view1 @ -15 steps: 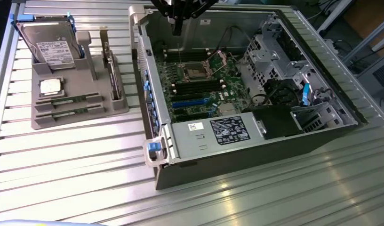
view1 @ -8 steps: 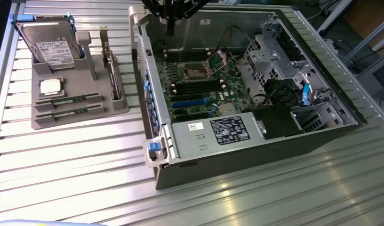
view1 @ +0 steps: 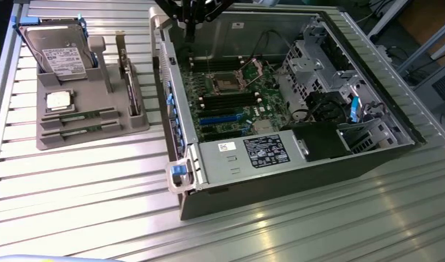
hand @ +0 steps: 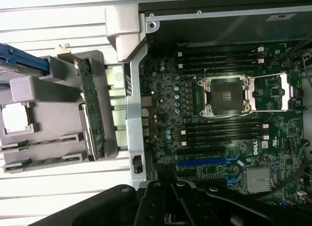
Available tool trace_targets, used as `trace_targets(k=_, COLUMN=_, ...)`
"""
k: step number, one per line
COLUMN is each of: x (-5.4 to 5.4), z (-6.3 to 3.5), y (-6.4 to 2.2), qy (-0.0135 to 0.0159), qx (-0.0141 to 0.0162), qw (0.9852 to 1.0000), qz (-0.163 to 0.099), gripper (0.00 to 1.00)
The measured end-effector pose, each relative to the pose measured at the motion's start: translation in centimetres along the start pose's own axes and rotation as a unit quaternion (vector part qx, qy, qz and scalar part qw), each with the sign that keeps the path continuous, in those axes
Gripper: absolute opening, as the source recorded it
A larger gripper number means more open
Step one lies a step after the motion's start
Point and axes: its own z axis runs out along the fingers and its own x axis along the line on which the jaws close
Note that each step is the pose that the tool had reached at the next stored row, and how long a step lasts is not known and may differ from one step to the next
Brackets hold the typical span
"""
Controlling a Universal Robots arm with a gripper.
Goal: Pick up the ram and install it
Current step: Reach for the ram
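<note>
Two ram sticks, thin green boards, stand on edge in the front grooves of the grey holder (view1: 91,139): one ram (view1: 80,116) behind the other ram (view1: 82,130). In the wrist view they are the ram (hand: 44,142) and the ram (hand: 41,162). My gripper (view1: 189,34) hangs above the rear left corner of the open computer case (view1: 281,180), well away from the holder. Its black fingers (hand: 161,199) are shut, with nothing between them. The motherboard's black memory slots (hand: 222,131) beside the CPU socket (hand: 226,94) stand empty.
The holder also carries a silver hard drive (view1: 59,52) standing at the back, a CPU chip (view1: 59,101), and a taller card with a metal bracket (view1: 128,82) on edge. The case's metal wall (hand: 134,118) separates the holder from the motherboard. Everything rests on a ribbed metal table (view1: 84,185).
</note>
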Motion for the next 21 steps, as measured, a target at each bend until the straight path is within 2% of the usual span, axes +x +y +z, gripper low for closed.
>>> trace_targets(k=10, x=1.8, z=-0.04, y=-0.13, qy=-0.0003, qx=0.0037, qw=1.0000, qz=0.000, gripper=0.11)
trace_targets(k=21, x=3.0, z=-0.08, y=-0.22, qy=-0.0006, qx=0.0064, qw=1.0000, qz=0.000, gripper=0.11)
